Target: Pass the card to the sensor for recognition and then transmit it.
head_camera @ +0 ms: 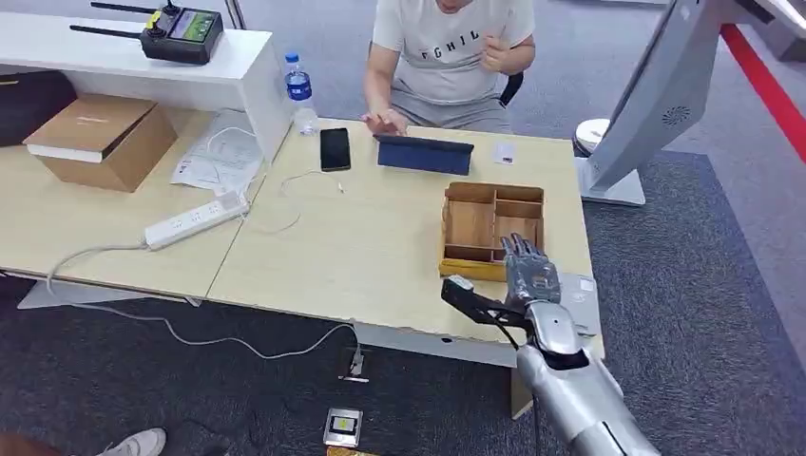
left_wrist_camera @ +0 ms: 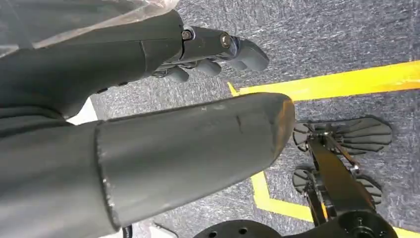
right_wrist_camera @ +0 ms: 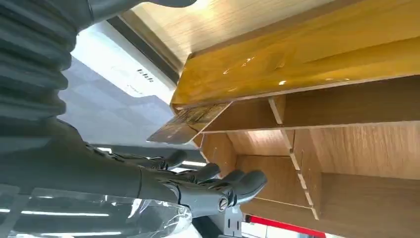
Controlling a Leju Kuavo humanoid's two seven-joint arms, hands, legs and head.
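Card [right_wrist_camera: 185,124] just beyond right hand [right_wrist_camera: 198,183] fingertips

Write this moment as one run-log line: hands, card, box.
right hand: open, over wooden box | card: leaning in box corner, not held | left hand: hanging over floor, holding nothing

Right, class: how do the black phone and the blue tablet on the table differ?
The black phone lies flat; the blue tablet stands propped up. The phone is smaller, the tablet wider. A person's hand is at the tablet; the phone lies alone. Both are on the wooden table.
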